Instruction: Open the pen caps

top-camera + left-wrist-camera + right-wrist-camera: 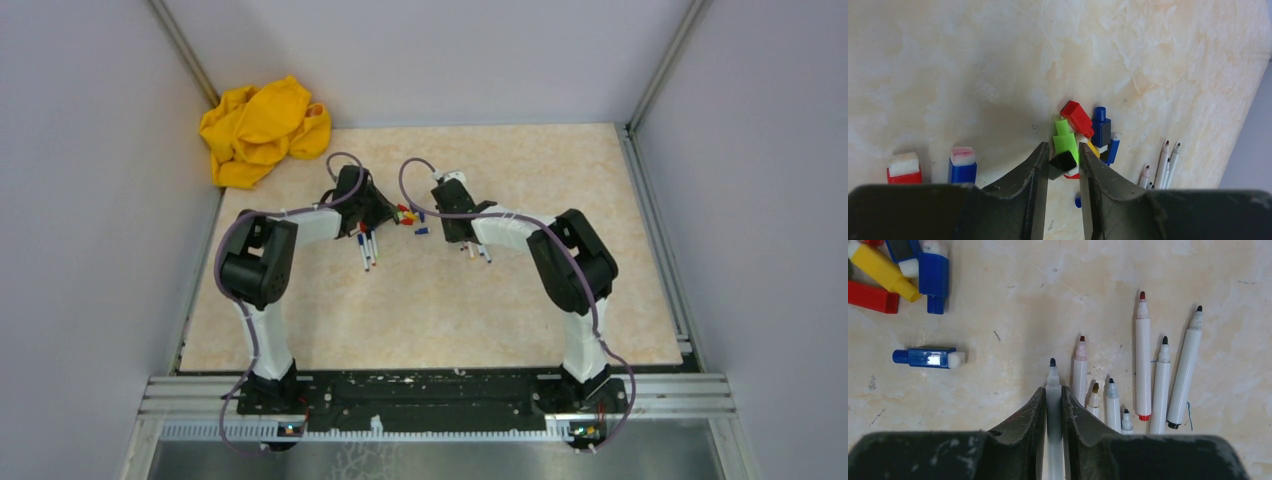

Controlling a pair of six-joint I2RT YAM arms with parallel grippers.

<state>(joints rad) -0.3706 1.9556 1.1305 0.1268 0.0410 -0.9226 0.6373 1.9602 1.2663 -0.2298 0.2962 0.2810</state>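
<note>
Reaching over the table, the left gripper has its jaws a little apart, and a black cap sits just between the tips; whether they press it I cannot tell. Directly ahead, a green cap, a red cap and a dark blue cap lie together in a small pile, nearer the far edge than the near one. The right gripper is closed on the white barrel of an uncapped pen, its dark tip pointing out past the fingertips. Just beside it, other uncapped pens lie in a row. A lone blue cap lies apart from them. A yellow cloth is at the far left corner.
</note>
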